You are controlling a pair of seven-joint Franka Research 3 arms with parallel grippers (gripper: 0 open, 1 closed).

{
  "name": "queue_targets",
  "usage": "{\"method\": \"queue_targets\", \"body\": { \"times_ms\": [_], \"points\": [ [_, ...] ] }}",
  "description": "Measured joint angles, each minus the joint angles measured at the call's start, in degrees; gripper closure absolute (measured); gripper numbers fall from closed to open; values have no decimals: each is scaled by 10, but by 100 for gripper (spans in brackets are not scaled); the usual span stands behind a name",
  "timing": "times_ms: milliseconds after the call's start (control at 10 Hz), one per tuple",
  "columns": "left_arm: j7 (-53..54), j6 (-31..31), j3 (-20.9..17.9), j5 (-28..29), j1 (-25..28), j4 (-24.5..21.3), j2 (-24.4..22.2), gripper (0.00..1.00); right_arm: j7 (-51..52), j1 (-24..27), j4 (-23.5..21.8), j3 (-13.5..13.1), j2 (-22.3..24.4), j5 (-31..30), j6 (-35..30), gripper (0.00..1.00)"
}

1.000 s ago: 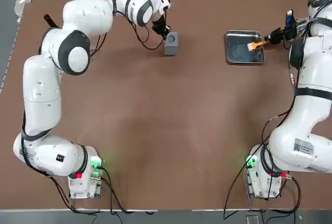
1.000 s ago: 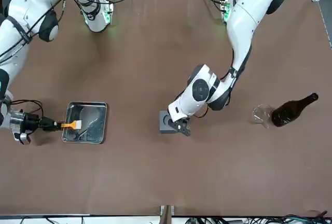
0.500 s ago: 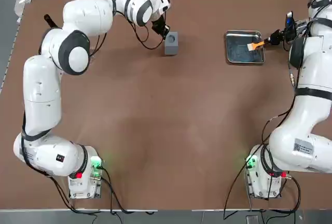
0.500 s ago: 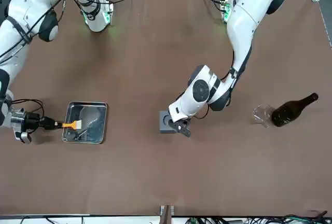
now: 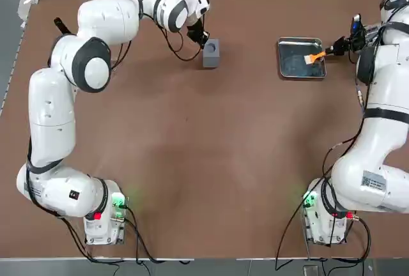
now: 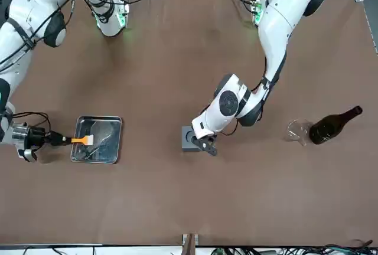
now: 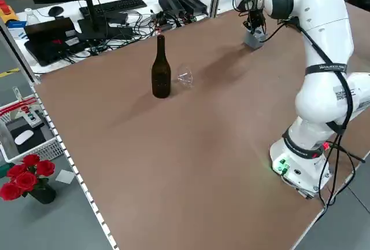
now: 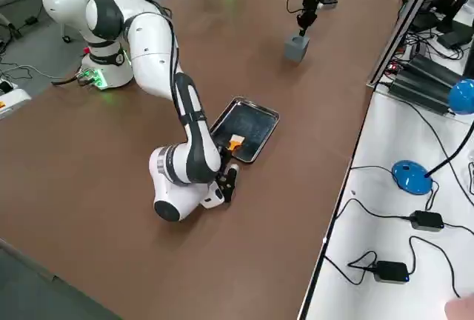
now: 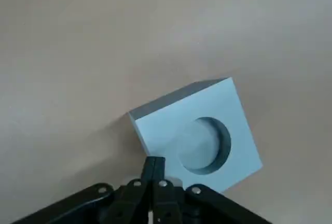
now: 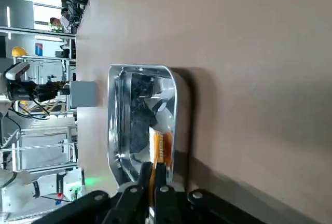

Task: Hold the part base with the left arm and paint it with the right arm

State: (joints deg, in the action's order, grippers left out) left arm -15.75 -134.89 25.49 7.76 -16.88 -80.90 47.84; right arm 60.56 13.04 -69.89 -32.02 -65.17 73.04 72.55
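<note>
The part base (image 5: 211, 50) is a small grey cube with a round recess in its top face (image 9: 199, 130), standing at the far middle of the table (image 6: 189, 139). My left gripper (image 5: 201, 39) is shut, its joined fingertips (image 9: 154, 163) resting on the cube's top edge beside the recess. My right gripper (image 5: 337, 47) is at the far right, shut on the orange handle of a small brush (image 5: 316, 55). The brush head (image 6: 87, 141) reaches over the rim of the steel tray (image 5: 301, 76), which is empty, with dark reflections. The handle (image 10: 162, 146) runs between the right fingers.
A dark brown bottle (image 6: 332, 125) and a clear glass (image 6: 298, 131) stand on the left arm's side of the table, near its far edge. Desks with cables, a keyboard and power supplies border the table's far edge (image 7: 115, 13).
The right gripper's fingers have closed on the brush handle, and brush and gripper have shifted slightly inward over the tray. The left gripper and the part base have not moved.
</note>
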Motion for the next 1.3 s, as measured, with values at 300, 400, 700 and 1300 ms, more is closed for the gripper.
{"method": "queue_targets", "body": {
  "times_ms": [300,400,700,1300],
  "points": [
    [0,0,0,0,0,0,0,99,-59,-23,13,-50,23,-11,-37,95],
    [0,0,0,0,0,0,0,99,-94,-41,16,-73,50,-34,-38,95],
    [0,0,0,0,0,0,0,99,-224,-81,18,-84,148,-137,-1,95],
    [0,0,0,0,0,0,0,99,-499,-112,-42,108,324,-450,198,95]
  ]
}}
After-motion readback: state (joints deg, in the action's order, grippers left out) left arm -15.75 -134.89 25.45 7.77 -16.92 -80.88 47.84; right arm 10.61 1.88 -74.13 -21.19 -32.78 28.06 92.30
